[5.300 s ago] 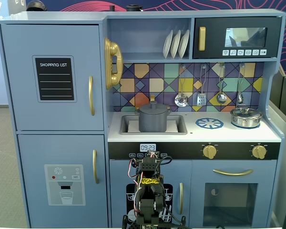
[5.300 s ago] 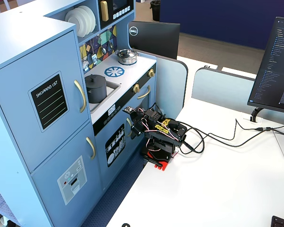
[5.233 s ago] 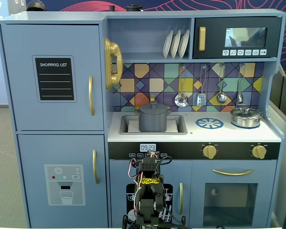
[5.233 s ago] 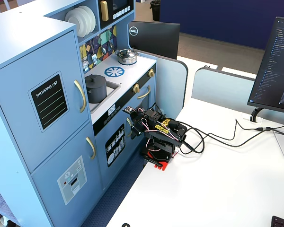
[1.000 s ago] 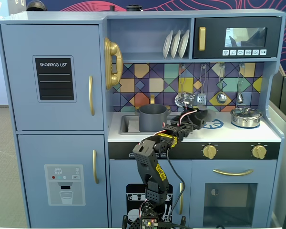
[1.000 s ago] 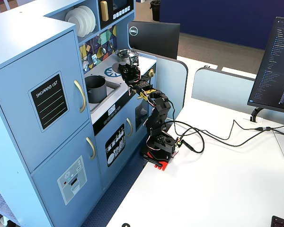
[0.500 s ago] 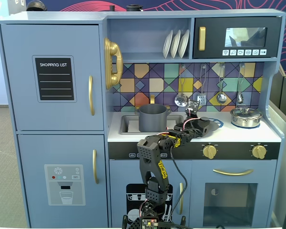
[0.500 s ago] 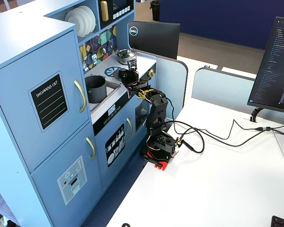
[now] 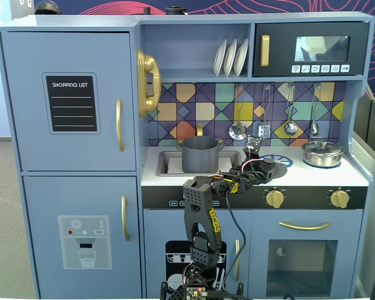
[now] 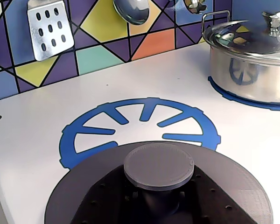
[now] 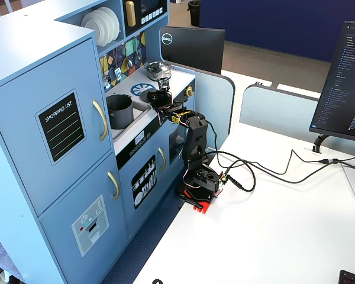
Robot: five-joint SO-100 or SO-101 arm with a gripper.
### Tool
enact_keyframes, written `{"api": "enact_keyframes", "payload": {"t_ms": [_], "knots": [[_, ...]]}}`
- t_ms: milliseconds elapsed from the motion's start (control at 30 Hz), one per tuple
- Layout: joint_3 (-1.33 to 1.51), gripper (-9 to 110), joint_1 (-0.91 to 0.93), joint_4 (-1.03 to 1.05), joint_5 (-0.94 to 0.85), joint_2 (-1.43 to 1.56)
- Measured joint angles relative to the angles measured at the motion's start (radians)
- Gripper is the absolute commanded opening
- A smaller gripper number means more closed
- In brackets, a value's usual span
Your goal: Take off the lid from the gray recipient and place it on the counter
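The matte dark gray lid (image 10: 77, 196) with its round center knob (image 10: 158, 165) fills the bottom of the wrist view, low over the front edge of the blue burner print (image 10: 107, 130) on the white counter (image 10: 32, 144). My gripper (image 10: 158, 201) is shut on the stem under the knob. In a fixed view the lid (image 9: 269, 167) sits at the gripper (image 9: 257, 164), to the right of the gray recipient (image 9: 200, 156), which stands open in the sink cut-out. The recipient (image 11: 119, 111) and lid (image 11: 147, 94) show in the other fixed view too.
A shiny steel pot with its own lid (image 10: 252, 65) stands on the right burner print (image 9: 323, 153). A slotted spatula (image 10: 49, 25) and a ladle (image 10: 130, 9) hang on the tiled back wall. The sink (image 9: 165, 164) lies left of the burner.
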Motion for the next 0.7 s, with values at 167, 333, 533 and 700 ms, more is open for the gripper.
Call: {"api": "enact_keyframes", "payload": {"t_ms": [167, 333, 533, 700], "knots": [[0.026, 24, 0.0, -0.029, -0.025, 0.0], [0.074, 39, 0.015, -0.08, -0.026, 0.008], [0.11, 43, 0.046, -0.114, -0.025, 0.028], [0.117, 41, 0.052, -0.13, -0.02, 0.04]]}}
